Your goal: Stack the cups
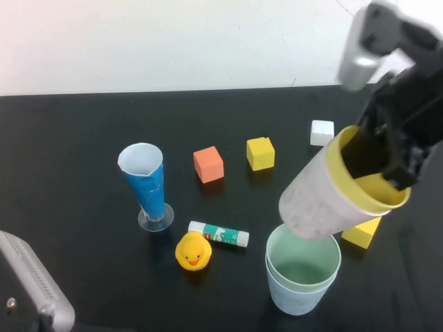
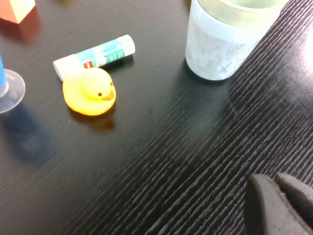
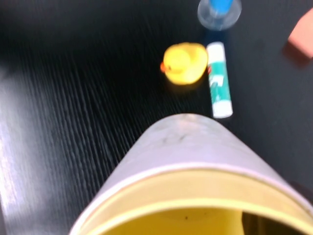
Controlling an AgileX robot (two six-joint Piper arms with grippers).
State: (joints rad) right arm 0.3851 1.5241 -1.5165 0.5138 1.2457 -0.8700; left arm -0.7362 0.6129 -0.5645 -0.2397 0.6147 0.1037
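A yellow cup (image 1: 368,196) sits nested inside a pink cup (image 1: 315,200). The pair hangs tilted in the air at the right, its base pointing down-left. My right gripper (image 1: 386,160) is shut on their shared rim, one finger inside the yellow cup (image 3: 161,215). Just below the pair stands a pale green cup (image 1: 303,261) nested in a light blue cup (image 1: 296,299). In the right wrist view the pink cup (image 3: 186,147) fills the foreground. My left gripper (image 2: 274,185) is shut, low over the table near the front left, holding nothing. The light blue cup (image 2: 217,46) stands beyond it.
A tall blue cone (image 1: 147,183) on a clear foot stands left of centre. An orange cube (image 1: 208,164), a yellow cube (image 1: 260,153) and a white cube (image 1: 322,132) lie behind. A rubber duck (image 1: 193,250), a glue stick (image 1: 219,234) and a yellow block (image 1: 361,234) flank the stack.
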